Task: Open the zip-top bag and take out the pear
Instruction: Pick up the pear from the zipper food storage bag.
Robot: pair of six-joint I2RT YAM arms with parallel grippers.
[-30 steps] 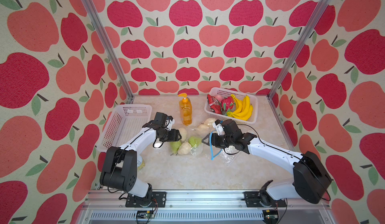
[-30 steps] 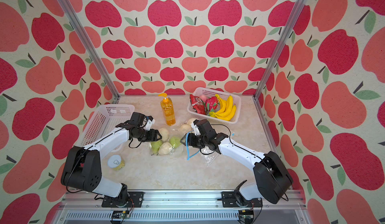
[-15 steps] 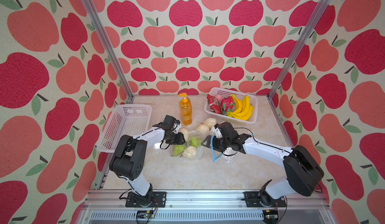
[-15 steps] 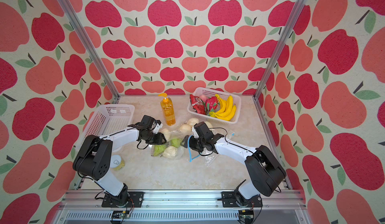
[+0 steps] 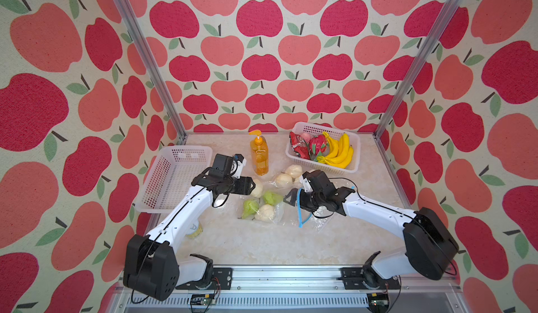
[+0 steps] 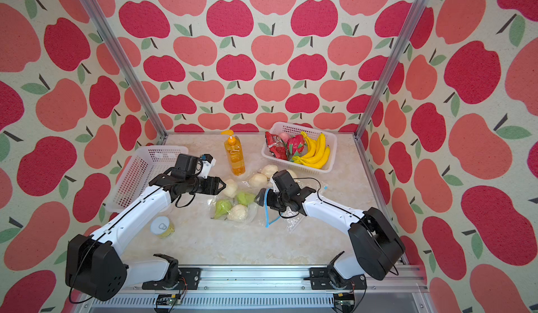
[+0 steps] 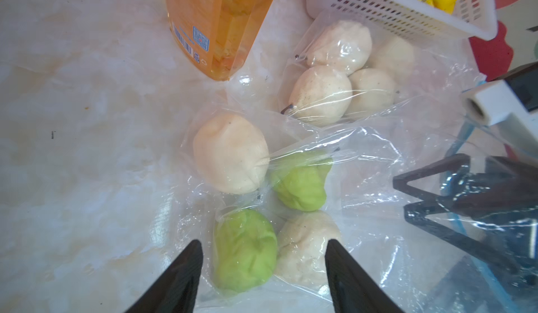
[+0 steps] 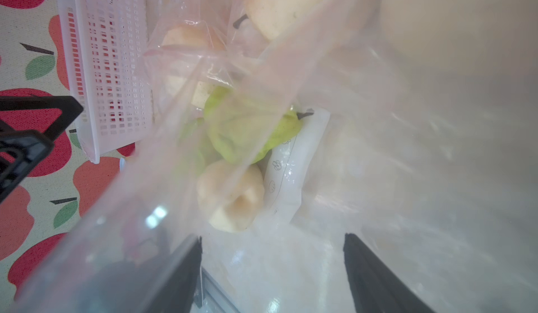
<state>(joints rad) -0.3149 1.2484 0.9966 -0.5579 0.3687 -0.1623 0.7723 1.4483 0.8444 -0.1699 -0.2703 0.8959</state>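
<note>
Apple-print wallpaper (image 5: 262,64) in red, pink and green covers all three walls of the cell, with aluminium posts in the rear corners. The work surface is a cream marble-pattern tabletop (image 5: 262,247).

I locate the clear plastic zip-top bag with a blue seal strip (image 5: 281,214) at centre frame in both top views. Its blue-edged mouth lies at its right end, and the film there drapes over the right gripper (image 5: 291,199). That gripper's fingers stand spread wide and clasp no fruit.

Inside the bag, one lumpy-skinned green pear (image 5: 249,208) lies at the lower left end. A second green pear (image 5: 272,197) lies just up-frame and right of it, and a cream-coloured pale pear (image 5: 265,213) sits beside both.

The left gripper (image 5: 252,185) sits up and left of the bag, fingers spread, gripping nothing. Its tips are just beside another pale pear (image 5: 257,189), which lies under clear film. I cannot tell whether that film belongs to the same bag. In the left wrist view, the green pear (image 7: 246,250) and the pale pear (image 7: 305,244) lie beyond the gap between the fingers.

Containers:
- A second clear bag (image 5: 283,179), up-frame of centre, holds several pale pears.
- A white perforated plastic basket (image 5: 334,168) at upper right holds yellow bananas (image 5: 339,151), a pink dragon fruit (image 5: 317,147) and a red foil packet (image 5: 298,148).
- A second white perforated basket (image 5: 186,149) stands at the left edge of the tabletop.
- An orange pump bottle (image 5: 259,157) stands upright between the two baskets.
- A yellow can with a pull-tab lid (image 6: 162,227) stands at lower left.
</note>
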